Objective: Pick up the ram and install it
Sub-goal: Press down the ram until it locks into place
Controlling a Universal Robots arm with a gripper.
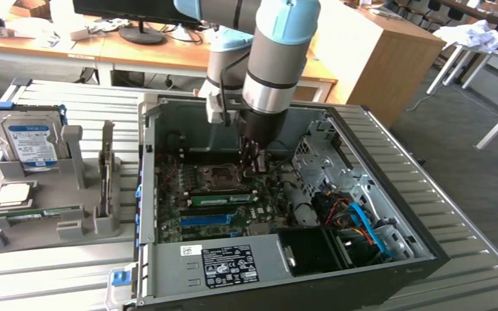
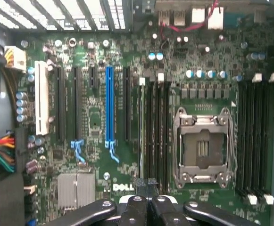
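Green ram (image 1: 220, 199) was seen seated in a motherboard (image 2: 99, 117) slot, just beside the pincer (image 2: 145, 200), whose jaws were closed on nothing above the board, presumably for pressing it home.

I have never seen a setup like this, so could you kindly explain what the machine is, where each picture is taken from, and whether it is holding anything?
The grey and blue column is a robot arm, reaching down into an open computer case that lies on a slatted metal table. One picture comes from a camera standing off the arm; the other comes from a camera on the arm's wrist, looking straight down at the motherboard. The black fingers along that picture's edge are the gripper, shut, above the memory slots next to the empty processor socket. It holds nothing. A green ram stick sits in the board already. On the exterior view's left, a grey rack holds a hard drive.
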